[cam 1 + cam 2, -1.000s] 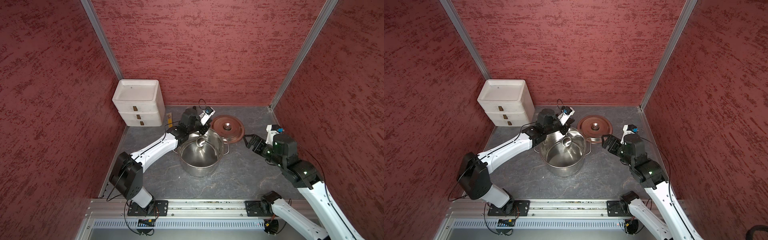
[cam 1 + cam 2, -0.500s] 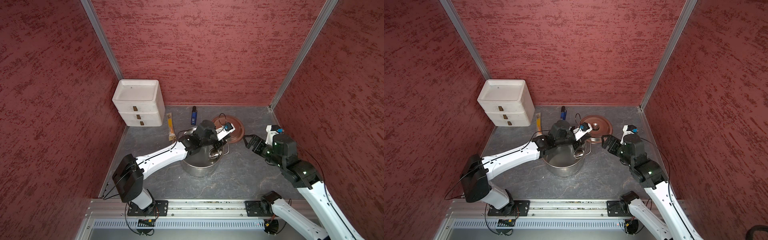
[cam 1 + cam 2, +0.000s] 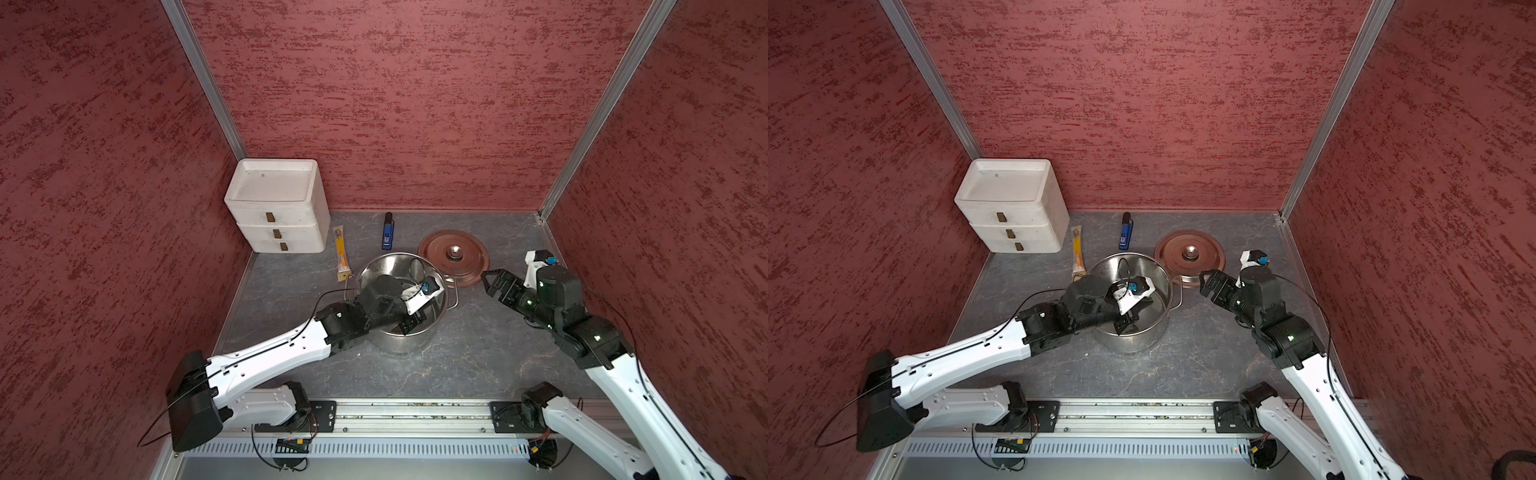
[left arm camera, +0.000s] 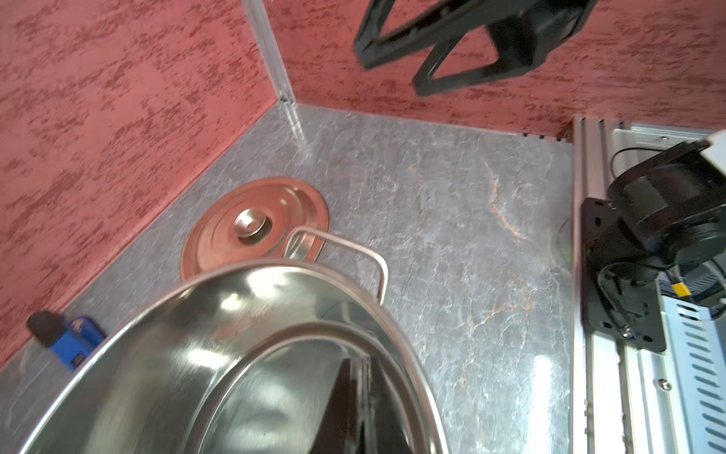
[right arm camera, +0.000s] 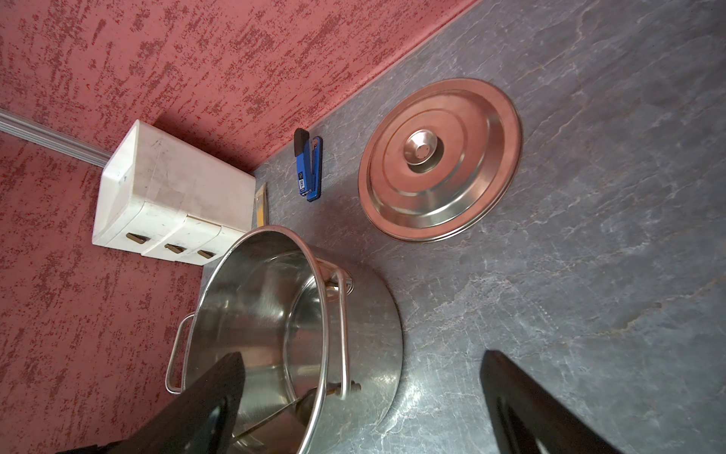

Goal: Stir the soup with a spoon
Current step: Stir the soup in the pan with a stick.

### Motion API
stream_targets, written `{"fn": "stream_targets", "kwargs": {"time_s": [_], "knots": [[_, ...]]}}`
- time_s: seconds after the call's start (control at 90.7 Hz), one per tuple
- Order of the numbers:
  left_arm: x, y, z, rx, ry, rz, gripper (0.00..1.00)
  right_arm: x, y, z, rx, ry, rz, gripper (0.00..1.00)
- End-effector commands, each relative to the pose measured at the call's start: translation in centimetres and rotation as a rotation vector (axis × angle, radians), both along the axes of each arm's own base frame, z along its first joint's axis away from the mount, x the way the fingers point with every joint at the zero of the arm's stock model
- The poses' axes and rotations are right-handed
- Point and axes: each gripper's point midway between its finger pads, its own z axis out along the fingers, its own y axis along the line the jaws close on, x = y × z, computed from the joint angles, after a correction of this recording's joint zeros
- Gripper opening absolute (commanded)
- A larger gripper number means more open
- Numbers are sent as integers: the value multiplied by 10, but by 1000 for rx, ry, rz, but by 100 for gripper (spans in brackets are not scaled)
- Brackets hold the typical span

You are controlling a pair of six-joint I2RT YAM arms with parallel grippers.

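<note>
Holding one ladle (image 5: pixel 275 414) inside one stockpot (image 3: pixel 399 343)

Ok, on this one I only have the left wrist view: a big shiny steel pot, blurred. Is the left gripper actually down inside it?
Observer: No. In both top views the left gripper hovers over the opening of the large shiny steel stockpot.
Operator: Is the ladle in there?
Observer: The right wrist view shows the long slim metal ladle, its thin handle slanting inside the pot; the grip itself is hidden there.
Operator: Anything beside the pot that I'm missing?
Observer: A narrow orange-yellow packaged stick lies beside a white three-drawer box, its near end close to the pot.
</note>
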Motion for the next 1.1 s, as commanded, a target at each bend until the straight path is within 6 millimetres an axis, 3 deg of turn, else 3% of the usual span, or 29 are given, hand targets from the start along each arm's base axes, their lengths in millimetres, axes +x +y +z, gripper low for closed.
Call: {"fn": "stream_targets", "kwargs": {"time_s": [0.0,0.209,0.43,0.595,0.738,1.091], "knots": [[17,34,-1,13,0,125,0,6,7,9,21,-31,21,98],[53,78,7,0,-31,239,0,8,7,14,13,-38,25,99],[104,88,19,-13,-85,280,0,3,3,19,6,-44,17,98],[142,75,28,-34,-111,263,0,-1,-1,23,0,-49,9,98],[160,57,29,-45,-93,207,0,-6,-6,26,-5,-55,-4,98],[158,-2,39,-102,-65,13,0,-14,-13,20,-10,-41,-24,99]]}}
